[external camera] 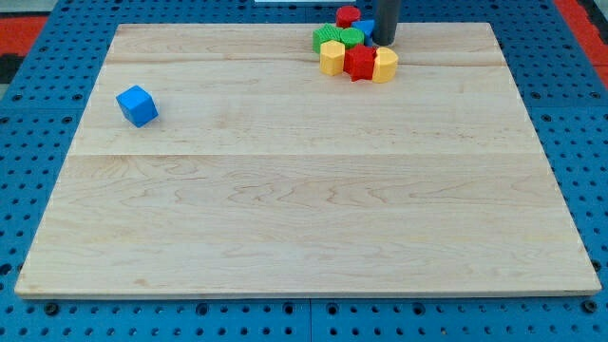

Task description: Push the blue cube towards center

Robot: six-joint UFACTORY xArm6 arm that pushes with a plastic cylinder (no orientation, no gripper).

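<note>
The blue cube (137, 105) sits alone on the wooden counter (304, 209), near the view's left side and a bit toward the top. It is well apart from all the other blocks.

My tip (384, 42) is at the view's top, right of the middle, far from the blue cube. There is no hand on this arm, just a dark rod. My tip stands in a bunch of blocks: a red block (348, 15) at the top, 2 green blocks (329, 38) (351, 38), a small blue block (367, 28) just beside my tip, 2 yellow blocks (331, 59) (385, 66), and a red block (359, 63) between the yellow ones.
</note>
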